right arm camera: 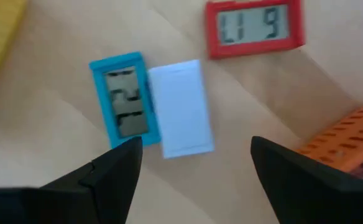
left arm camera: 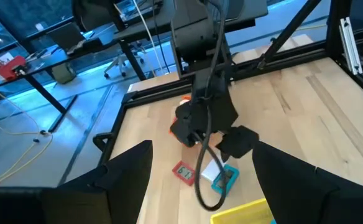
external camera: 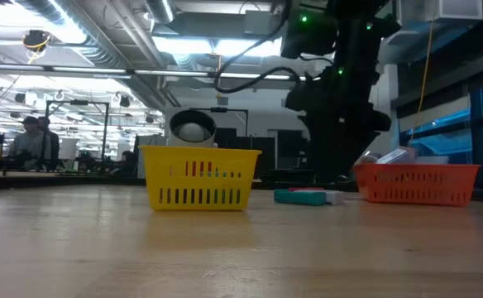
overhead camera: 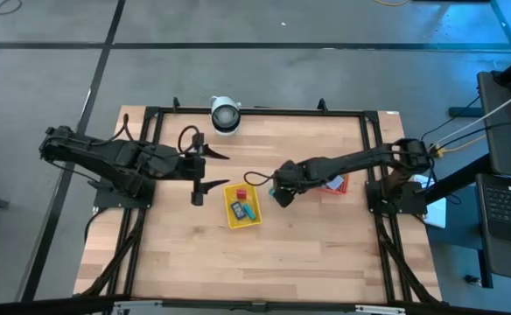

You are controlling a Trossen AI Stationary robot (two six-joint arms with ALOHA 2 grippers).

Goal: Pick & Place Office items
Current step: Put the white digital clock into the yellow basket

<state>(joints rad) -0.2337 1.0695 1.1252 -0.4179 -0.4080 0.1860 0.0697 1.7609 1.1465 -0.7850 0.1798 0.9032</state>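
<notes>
**Right gripper poised open over loose items between the trays**

The left gripper [overhead camera: 205,171] waits with fingers spread, just left of the yellow tray [overhead camera: 243,205], which already holds several items. Between that tray and the red-orange tray [overhead camera: 336,185], the right gripper [overhead camera: 281,196] hangs directly above a blue digital timer touching a white block [right arm camera: 180,107], their long sides parallel. Its fingers stand wide apart, holding nothing. A red digital timer lies near them.
</notes>
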